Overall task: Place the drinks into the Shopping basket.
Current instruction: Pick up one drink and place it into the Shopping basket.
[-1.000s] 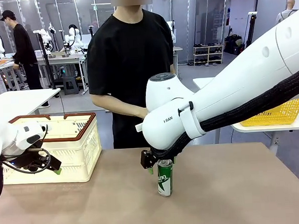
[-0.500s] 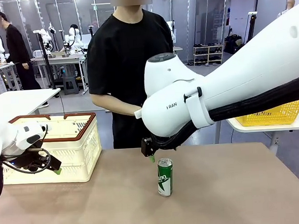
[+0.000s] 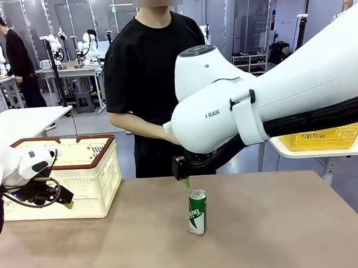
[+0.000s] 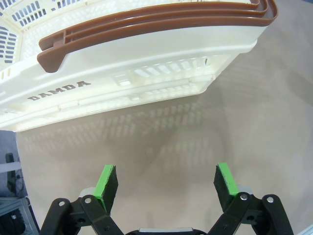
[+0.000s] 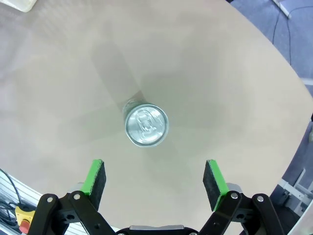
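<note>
One of the drinks, a slim green can [image 3: 198, 212] with white lettering and a silver top, stands upright at the middle of the brown table. My right gripper [image 3: 185, 181] hangs open just above and behind it, touching nothing. Looking straight down in the right wrist view, the can's top [image 5: 146, 124] lies ahead of the open right gripper [image 5: 155, 174]. The Shopping basket [image 3: 106, 175], cream lattice with a red-brown rim, stands at the table's left. My left gripper [image 3: 63, 202] is low beside its front wall. In the left wrist view the left gripper [image 4: 166, 176] is open over bare table, below the basket [image 4: 161, 51].
A person in a black shirt [image 3: 153, 62] stands at the far edge, hands close behind my right arm. A yellow mesh basket [image 3: 328, 138] sits on a side table at the right. Bare table lies between the can and the Shopping basket.
My right gripper has lifted off the top of the green can and drawn slightly back, leaving the can standing. The left arm and the basket have not moved.
</note>
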`<move>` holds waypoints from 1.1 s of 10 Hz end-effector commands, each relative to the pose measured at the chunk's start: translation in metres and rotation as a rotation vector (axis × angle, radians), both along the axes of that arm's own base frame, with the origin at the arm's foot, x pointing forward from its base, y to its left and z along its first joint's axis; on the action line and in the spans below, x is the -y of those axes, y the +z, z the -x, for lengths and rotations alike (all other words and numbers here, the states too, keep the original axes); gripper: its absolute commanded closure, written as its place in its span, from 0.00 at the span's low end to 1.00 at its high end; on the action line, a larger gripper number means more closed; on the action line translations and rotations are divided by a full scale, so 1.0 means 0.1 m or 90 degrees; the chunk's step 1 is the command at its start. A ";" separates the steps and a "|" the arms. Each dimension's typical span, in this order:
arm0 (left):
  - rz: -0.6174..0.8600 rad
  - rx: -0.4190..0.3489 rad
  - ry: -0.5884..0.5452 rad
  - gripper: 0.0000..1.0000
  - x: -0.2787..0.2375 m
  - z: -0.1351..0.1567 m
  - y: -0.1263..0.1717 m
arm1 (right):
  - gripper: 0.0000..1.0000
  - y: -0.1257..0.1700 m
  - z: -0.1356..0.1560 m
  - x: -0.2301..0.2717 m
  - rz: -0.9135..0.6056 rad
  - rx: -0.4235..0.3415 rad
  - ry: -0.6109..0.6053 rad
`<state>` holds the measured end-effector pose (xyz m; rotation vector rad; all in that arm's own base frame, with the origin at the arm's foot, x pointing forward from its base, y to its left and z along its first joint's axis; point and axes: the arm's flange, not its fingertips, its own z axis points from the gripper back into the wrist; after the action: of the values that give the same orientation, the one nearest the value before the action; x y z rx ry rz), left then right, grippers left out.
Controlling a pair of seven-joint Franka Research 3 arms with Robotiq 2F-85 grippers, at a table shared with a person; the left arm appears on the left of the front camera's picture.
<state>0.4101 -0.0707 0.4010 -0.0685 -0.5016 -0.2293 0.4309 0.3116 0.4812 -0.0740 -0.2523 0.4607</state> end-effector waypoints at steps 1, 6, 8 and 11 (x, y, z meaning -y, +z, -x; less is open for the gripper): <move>0.002 -0.001 0.002 0.00 -0.02 -0.01 -0.01 | 0.00 0.11 0.15 0.50 -0.017 0.011 -0.024; 0.002 -0.001 0.002 0.00 -0.02 -0.01 -0.01 | 0.00 0.32 0.37 2.04 -0.060 0.003 -0.168; 0.002 -0.001 0.002 0.00 -0.02 -0.01 -0.01 | 0.00 0.34 0.40 2.53 -0.070 0.005 -0.232; 0.002 -0.001 0.002 0.00 -0.02 -0.01 -0.01 | 0.00 0.30 0.47 2.85 -0.082 -0.012 -0.273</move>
<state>0.4101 -0.0705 0.4010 -0.0686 -0.5014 -0.2287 0.3877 0.0238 0.5127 -0.0178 -0.2425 0.0117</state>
